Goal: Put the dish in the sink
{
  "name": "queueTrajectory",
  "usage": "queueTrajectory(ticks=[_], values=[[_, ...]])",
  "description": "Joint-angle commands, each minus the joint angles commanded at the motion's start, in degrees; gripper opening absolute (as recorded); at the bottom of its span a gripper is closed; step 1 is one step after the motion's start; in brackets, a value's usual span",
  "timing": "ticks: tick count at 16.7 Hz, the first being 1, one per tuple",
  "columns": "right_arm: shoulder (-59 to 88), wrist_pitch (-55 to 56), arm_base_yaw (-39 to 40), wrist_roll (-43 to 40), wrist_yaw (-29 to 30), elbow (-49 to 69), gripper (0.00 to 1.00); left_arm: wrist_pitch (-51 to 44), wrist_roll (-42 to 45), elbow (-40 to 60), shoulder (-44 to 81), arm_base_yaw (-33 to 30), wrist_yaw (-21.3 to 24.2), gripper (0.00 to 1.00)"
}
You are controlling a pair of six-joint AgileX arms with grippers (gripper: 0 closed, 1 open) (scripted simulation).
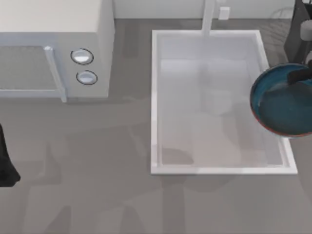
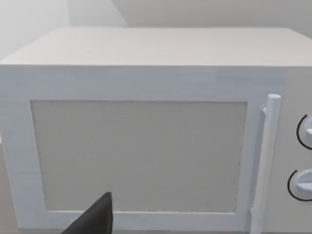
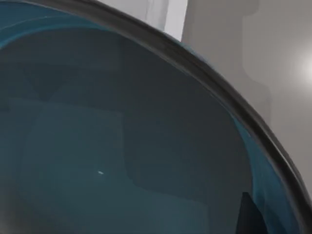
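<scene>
The dish (image 1: 282,105), a deep teal-blue bowl with a reddish-brown rim line, hangs over the right rim of the sink (image 1: 155,97), partly above the basin and partly beyond the rim. My right gripper (image 1: 298,76) comes in from the top view's right edge and is shut on the dish's far rim. In the right wrist view the dish's inside (image 3: 112,146) is very close, with a strip of the white sink (image 3: 174,17) behind it. My left arm (image 1: 6,168) is parked at the table's left edge.
A white microwave (image 1: 58,34) with two round knobs (image 1: 82,56) and a handle stands at the back left; the left wrist view faces its door (image 2: 141,156). The white faucet post (image 1: 209,17) rises at the sink's back rim. Grey tabletop (image 1: 97,185) lies in front.
</scene>
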Motion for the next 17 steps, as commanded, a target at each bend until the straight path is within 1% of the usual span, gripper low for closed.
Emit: queueTrajectory(ticks=[3,7,14,17], values=[[0.63,14.07,3.46,0.15,4.34,-4.01,0.00,0.00,0.00,0.00,0.00,0.00,0.00,1.00],[0.99,35.45,8.87,0.26,11.01,-11.99,0.00,0.00,0.00,0.00,0.00,0.00,0.00,1.00],[0.07,79.97,18.81,0.21,23.12,-28.47,0.00,0.00,0.00,0.00,0.00,0.00,0.00,1.00],[-1.81,96.77,22.34,0.29,27.70,-34.69,0.00,0.00,0.00,0.00,0.00,0.00,0.00,1.00]])
